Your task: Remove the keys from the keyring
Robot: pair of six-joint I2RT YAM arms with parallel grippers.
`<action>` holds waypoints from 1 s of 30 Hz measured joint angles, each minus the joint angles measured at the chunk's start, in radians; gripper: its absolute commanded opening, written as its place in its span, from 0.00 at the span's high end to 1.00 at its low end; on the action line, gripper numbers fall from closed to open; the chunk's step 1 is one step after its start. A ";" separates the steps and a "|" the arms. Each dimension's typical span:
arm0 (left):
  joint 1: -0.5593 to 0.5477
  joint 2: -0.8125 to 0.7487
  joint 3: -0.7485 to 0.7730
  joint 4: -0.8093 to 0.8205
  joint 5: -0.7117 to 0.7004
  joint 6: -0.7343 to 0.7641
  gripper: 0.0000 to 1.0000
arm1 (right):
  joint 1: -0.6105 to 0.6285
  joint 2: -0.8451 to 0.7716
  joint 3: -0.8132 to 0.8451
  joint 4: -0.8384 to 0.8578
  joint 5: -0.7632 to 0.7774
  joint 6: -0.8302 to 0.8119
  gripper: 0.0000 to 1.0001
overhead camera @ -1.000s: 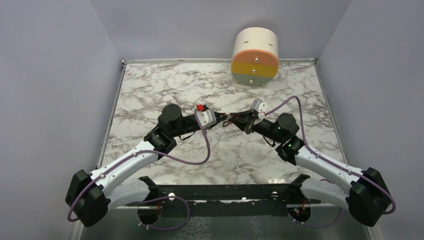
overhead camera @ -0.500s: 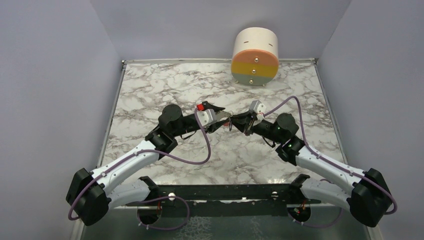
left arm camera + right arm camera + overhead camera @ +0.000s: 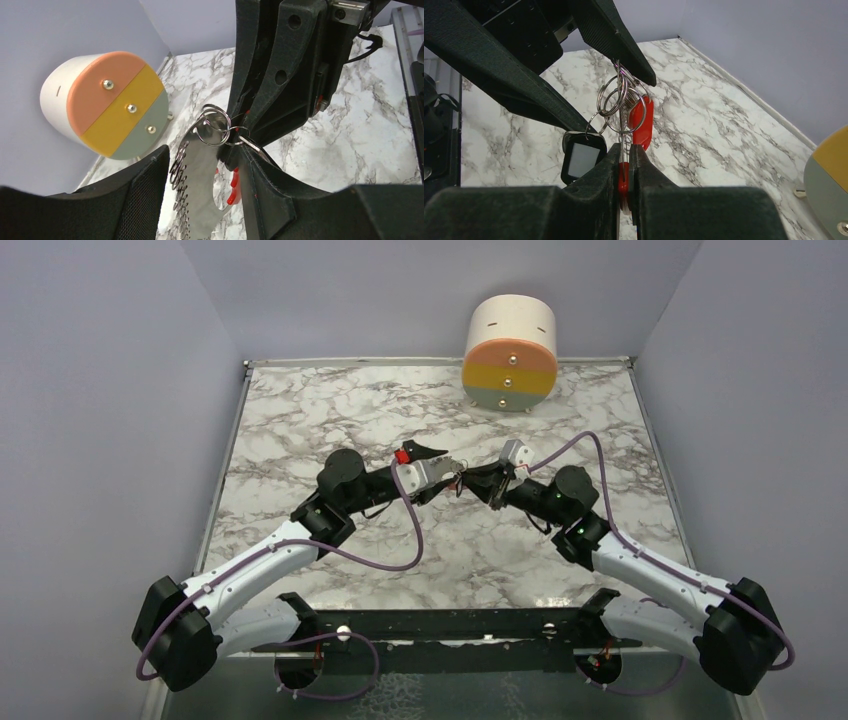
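Pinching shiny wire-loop keyring (image 3: 641, 119) by red plastic clip w/ right gripper (image 3: 624, 156); left gripper (image 3: 446, 466) spreading open, shut earlier.

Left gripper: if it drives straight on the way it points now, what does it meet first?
Likely the metal rings and silver key blade hanging between the open fingers of the left gripper; the right gripper, shut on the red key, comes right behind. Depth is unclear.

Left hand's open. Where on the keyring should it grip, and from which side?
Probably the bunched silver rings of the keyring, just beyond the right hand, which pinches the red key head. Advance the left hand straight ahead: its open fingers straddle them.
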 measured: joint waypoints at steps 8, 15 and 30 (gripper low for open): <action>-0.003 0.005 0.008 0.002 -0.016 0.050 0.54 | 0.000 0.000 0.002 -0.001 -0.001 -0.002 0.99; -0.003 0.044 0.057 0.003 -0.007 0.089 0.64 | -0.003 -0.003 0.019 -0.016 -0.007 -0.002 0.99; 0.010 0.057 0.082 -0.007 0.109 0.129 0.98 | -0.014 -0.026 0.020 -0.033 -0.006 -0.004 0.99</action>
